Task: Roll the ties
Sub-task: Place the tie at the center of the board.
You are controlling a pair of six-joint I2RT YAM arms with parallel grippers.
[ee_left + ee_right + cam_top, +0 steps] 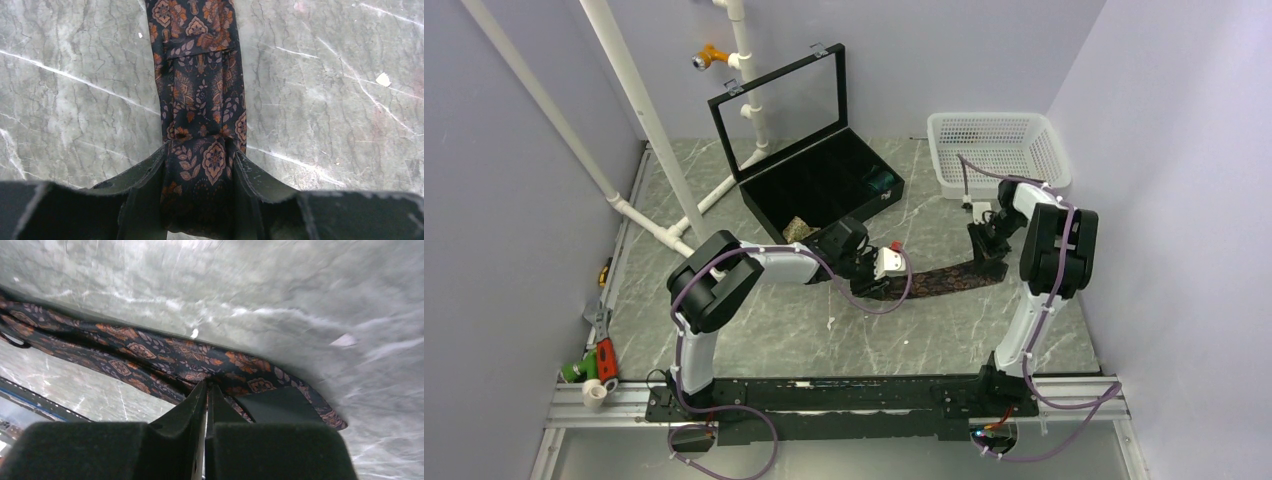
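The left arm (769, 262) folds sharply at its elbow and stretches rightward, wrist low. Its left hand (200, 152) sets both fingers (145, 175) against the two sides of the dark brown-maroon tie (200, 90), squeezing it between them. The right arm (1032, 305) rises from its base, bends over and angles down to the left. The right hand (207, 388) has its fingers almost together, pinching that tie's edge.

You have the tie (944, 278) lying stretched across the middle of the counter (824, 320), its left end between the left jaws and its right end pinched in the right jaws. Behind the tie's left end stands the open case (824, 185). The basket (999, 150) sits in the far right corner, behind the right arm (1049, 250).
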